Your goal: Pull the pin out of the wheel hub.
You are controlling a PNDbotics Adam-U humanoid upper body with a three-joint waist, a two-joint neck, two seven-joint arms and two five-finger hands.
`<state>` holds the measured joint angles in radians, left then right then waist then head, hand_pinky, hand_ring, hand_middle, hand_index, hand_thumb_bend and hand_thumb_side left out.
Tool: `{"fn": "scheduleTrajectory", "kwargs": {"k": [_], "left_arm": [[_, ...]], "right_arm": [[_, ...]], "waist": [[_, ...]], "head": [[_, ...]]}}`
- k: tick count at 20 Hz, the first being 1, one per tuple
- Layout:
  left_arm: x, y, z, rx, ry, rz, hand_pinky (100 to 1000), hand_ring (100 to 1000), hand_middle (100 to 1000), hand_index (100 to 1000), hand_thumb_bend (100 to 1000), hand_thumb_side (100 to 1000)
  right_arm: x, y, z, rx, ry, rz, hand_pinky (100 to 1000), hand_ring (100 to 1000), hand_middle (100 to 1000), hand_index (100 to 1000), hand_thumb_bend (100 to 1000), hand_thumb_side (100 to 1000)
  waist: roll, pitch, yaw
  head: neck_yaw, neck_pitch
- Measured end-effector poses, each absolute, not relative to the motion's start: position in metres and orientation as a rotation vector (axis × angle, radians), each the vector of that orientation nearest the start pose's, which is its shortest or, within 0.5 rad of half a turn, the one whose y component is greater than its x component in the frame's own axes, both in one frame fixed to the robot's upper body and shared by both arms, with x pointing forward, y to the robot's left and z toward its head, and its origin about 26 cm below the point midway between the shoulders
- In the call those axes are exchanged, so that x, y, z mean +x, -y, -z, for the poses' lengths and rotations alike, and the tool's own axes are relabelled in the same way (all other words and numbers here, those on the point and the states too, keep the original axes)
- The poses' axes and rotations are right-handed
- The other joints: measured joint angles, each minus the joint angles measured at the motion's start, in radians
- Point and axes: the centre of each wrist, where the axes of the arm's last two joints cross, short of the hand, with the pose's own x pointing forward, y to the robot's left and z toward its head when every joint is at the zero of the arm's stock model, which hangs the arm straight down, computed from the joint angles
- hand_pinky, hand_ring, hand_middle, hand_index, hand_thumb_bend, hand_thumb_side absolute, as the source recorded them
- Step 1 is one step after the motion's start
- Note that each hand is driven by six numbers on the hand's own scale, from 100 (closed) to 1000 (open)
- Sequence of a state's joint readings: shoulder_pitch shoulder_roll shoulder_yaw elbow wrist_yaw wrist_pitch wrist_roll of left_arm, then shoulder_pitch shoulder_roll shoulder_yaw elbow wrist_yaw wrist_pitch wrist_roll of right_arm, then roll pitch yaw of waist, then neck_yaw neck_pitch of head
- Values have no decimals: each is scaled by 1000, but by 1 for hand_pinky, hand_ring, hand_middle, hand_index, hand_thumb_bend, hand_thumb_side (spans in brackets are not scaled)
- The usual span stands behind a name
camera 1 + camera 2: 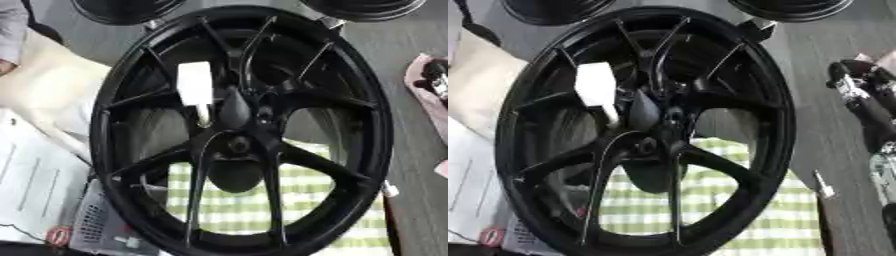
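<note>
A large black spoked wheel point(114, 150) fills both views, tilted with its face toward me. Its hub point(238, 145) sits at the centre. A white block-shaped pin head point(194, 82) with a pale stem point(203, 116) sticks out between the spokes just up and left of the hub. No hand touches it. A black part with a white patch, which looks like my right hand point(857, 95), shows at the right edge, apart from the rim. My left hand is out of sight.
A green-and-white checked cloth point(236, 210) lies under the wheel. Paper sheets point(31, 185) and a grey perforated box point(94, 227) lie at the left. Two more black wheels point(122, 10) point(363, 7) stand at the far edge. A pink object point(424, 87) lies at the right.
</note>
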<state>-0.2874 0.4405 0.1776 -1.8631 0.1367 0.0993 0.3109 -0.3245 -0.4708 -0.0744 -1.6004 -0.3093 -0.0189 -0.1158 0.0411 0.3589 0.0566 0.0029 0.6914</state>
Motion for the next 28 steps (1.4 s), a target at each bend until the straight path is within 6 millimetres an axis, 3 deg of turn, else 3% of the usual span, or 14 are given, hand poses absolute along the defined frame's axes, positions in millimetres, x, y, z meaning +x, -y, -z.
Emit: {"fn": "scheduleTrajectory", "kwargs": {"k": [6,11,19,25,28], "left_arm": [[304,-344,-217,574,2113,56,653,749,587,716,739,507],[300,-347,-251,685,2114,302,678,751,596,730,733,526],[299,-352,-310,830,1936,875,763,765,638,754,673,529],[298,-343,-349,838,1692,1375,823,773,676,776,595,527],[300,-338,-366,822,1585,1543,828,777,682,779,588,527]], "right_arm": [[342,345,-141,-183,1961,-27,899,662,606,725,414,395],[340,347,-145,-194,1971,-32,899,662,606,725,413,395],[339,349,-146,-201,1968,-42,899,663,606,725,410,396],[339,352,-147,-211,1964,-57,899,663,606,725,408,399],[338,354,-145,-216,1959,-65,899,663,606,725,407,399]], "waist": [[0,0,-2],[4,1,-7],[17,0,-8],[22,-5,-8],[26,-8,-7]], "head": [[-8,2],[-21,1],[-25,1],[-32,1],[-34,2]]}}
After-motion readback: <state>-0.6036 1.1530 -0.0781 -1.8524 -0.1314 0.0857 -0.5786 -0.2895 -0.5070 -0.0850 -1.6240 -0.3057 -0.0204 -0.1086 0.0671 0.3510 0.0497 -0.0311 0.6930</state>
